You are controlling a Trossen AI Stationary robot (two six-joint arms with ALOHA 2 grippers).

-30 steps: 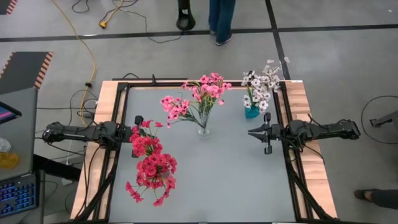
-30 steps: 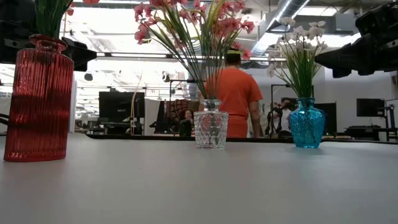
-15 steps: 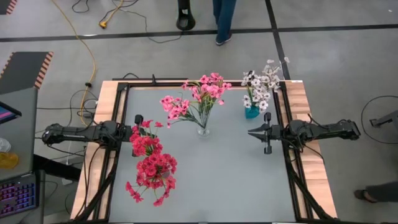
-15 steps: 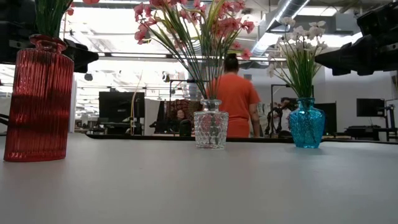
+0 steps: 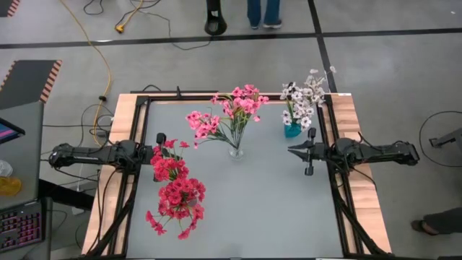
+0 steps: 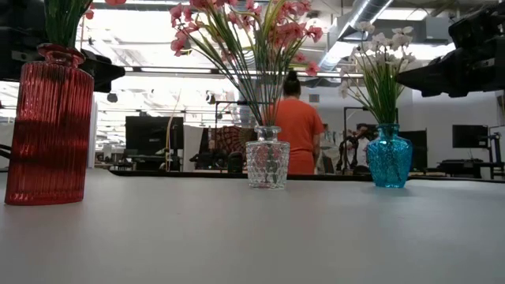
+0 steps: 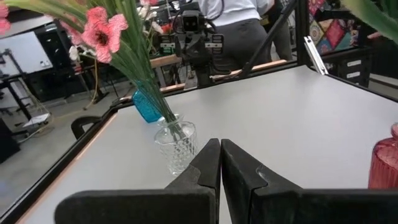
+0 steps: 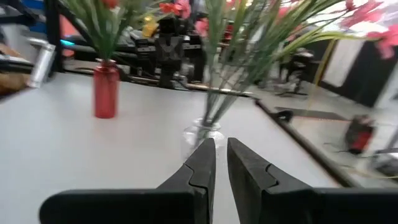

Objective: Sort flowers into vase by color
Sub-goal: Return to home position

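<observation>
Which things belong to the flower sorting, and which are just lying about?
Job: red flowers in the red vase; pink flowers in the clear vase; white flowers in the blue vase; left gripper, right gripper, at the table's sides.
Lying about: yellow cable on the floor; keyboard beside the table; person in an orange top beyond the table.
</observation>
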